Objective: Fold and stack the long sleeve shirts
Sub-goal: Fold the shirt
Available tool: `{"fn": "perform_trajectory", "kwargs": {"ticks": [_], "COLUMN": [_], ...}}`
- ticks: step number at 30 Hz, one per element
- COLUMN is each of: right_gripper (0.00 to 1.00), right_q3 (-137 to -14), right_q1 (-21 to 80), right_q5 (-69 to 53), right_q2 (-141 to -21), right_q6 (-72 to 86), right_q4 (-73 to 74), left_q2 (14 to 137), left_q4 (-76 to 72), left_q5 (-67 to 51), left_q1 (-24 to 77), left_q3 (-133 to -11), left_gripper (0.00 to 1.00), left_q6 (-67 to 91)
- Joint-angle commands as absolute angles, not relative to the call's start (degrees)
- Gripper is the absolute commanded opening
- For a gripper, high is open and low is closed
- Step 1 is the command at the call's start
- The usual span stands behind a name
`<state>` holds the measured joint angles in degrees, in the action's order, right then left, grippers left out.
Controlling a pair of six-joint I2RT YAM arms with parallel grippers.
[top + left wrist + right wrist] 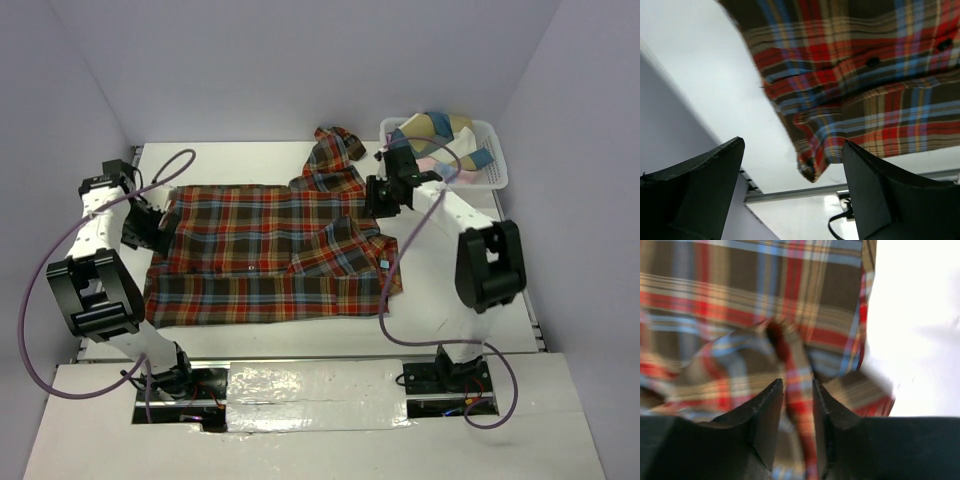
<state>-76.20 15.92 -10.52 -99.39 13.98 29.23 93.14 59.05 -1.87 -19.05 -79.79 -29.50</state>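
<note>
One long sleeve shirt [260,255], a red-orange, brown and blue plaid, lies spread flat across the table with its collar end to the right. A bunched sleeve [335,148] sticks out at the back. My left gripper [158,222] hovers at the shirt's left edge. In its wrist view the left gripper [793,145] is wide open, and the hem corner of the shirt [865,75] lies on the table below its fingers, untouched. My right gripper [382,196] is over the collar end. There the right gripper [797,382] shows a narrow gap above a raised fold of the shirt [740,300]; the picture is blurred.
A white slotted basket [497,172] with pastel clothes stands at the back right, just behind the right arm. Grey walls close in the table on three sides. The table's metal edge rail [790,192] shows under the left gripper. Cables loop from both arms.
</note>
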Motion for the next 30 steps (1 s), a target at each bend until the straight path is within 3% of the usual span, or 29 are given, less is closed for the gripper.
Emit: {"fn": "perform_trajectory", "kwargs": {"ticks": [1,5,22,23,25,26,29,30], "right_gripper": [0.40,0.48,0.49,0.47,0.33,0.21,0.01,0.00], "right_q3": [-81.99,-82.97,-83.41,-82.10,-80.69,-79.55,-76.83,-76.21], "right_q1": [15.73,15.73,16.26,16.35,16.35,16.35,16.35,16.35], "right_q5": [-10.20,-14.22,-23.99,-25.13,-25.66,-25.58,-24.44,-24.09], "right_q2": [-104.65,-108.89,-117.43,-116.55,-115.49,-114.53,-111.72,-110.93], "right_q6": [5.63,2.12,1.67,1.76,1.67,1.67,1.67,1.84], "right_q4": [30.59,28.66,24.70,23.74,21.54,20.49,18.38,17.76], "left_q2": [91.93,91.76,93.87,93.78,93.52,93.43,93.43,93.51], "left_q4": [59.24,59.24,60.21,60.03,59.59,59.42,59.06,59.15], "left_q5": [-4.30,-5.27,-1.23,-0.97,-0.88,-0.70,-0.62,-0.70], "left_q1": [-18.28,-18.10,-16.44,-16.26,-15.82,-15.73,-15.47,-15.47], "left_q3": [-77.00,-75.59,-76.99,-76.82,-76.55,-76.47,-76.46,-76.55], "left_gripper": [0.92,0.92,0.92,0.92,0.92,0.92,0.92,0.92], "left_q6": [-27.16,-26.46,-24.52,-24.61,-24.78,-24.96,-25.49,-25.49]}}
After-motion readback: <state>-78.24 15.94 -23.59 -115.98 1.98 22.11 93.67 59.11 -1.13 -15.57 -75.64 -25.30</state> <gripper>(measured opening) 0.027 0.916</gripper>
